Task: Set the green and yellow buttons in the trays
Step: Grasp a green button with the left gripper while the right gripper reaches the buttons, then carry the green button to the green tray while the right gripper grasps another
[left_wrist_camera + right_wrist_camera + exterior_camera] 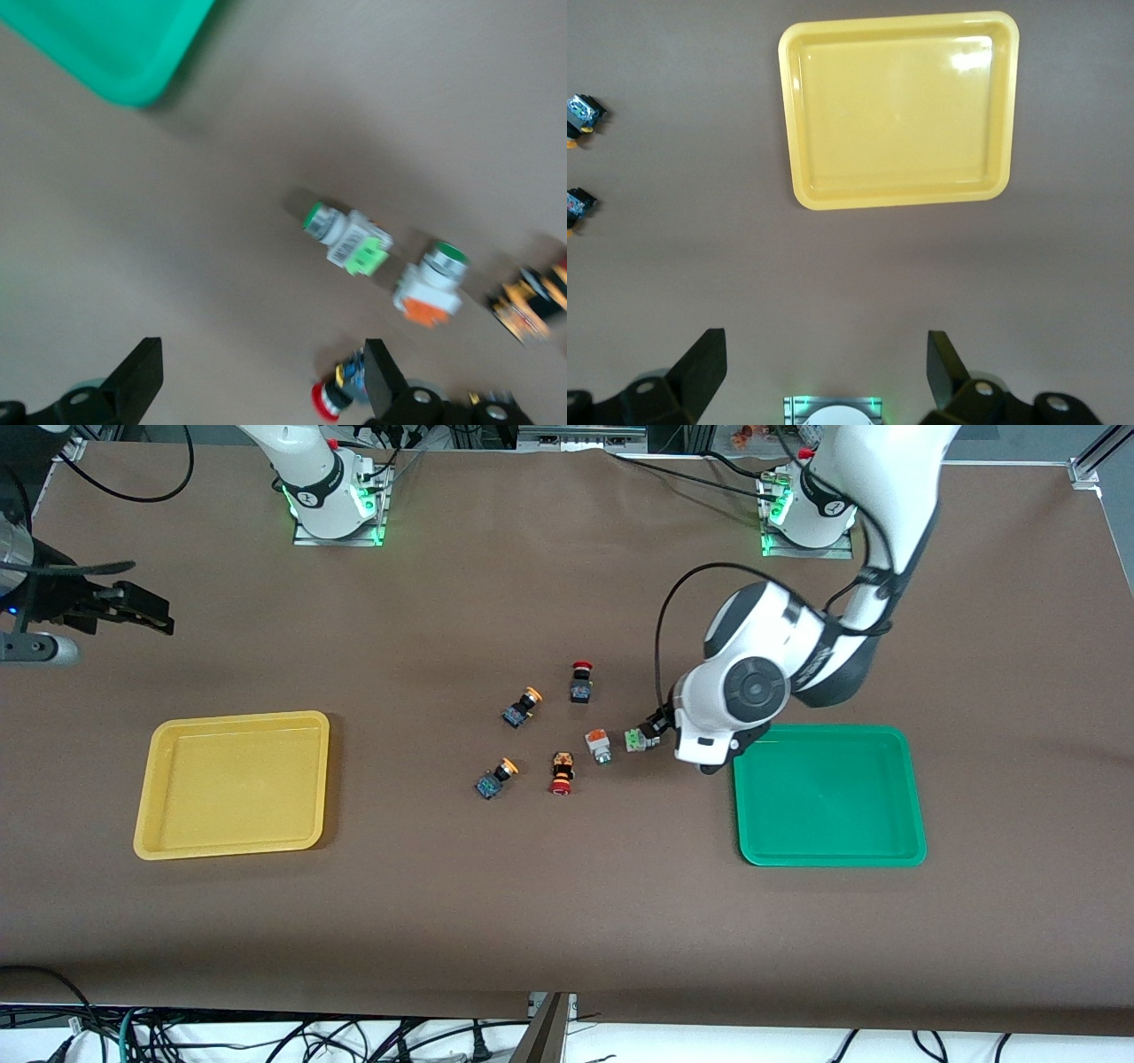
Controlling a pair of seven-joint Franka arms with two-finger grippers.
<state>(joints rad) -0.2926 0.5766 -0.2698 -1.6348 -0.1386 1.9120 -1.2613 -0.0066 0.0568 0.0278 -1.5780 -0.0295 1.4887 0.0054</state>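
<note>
Green-block button (pixel 347 241) lies on the table beside the green tray (pixel 831 797), under my left gripper (pixel 257 385), fingers apart. Light, rigid, likely slippery; I'd pinch its flat white body. Right gripper (pixel 824 376) waits spread, high above the yellow tray (pixel 899 108).

Buttons between two trays, left pincer beside them

The left pincer (pixel 654 732) hangs over the surface (pixel 567 921), one tray (pixel 828 859) just beside it at the left arm's end. The nearest button (pixel 635 740) lies just beside it on the side toward the right arm, then a second button (pixel 598 746). The other tray (pixel 230 850) is well apart.
</note>
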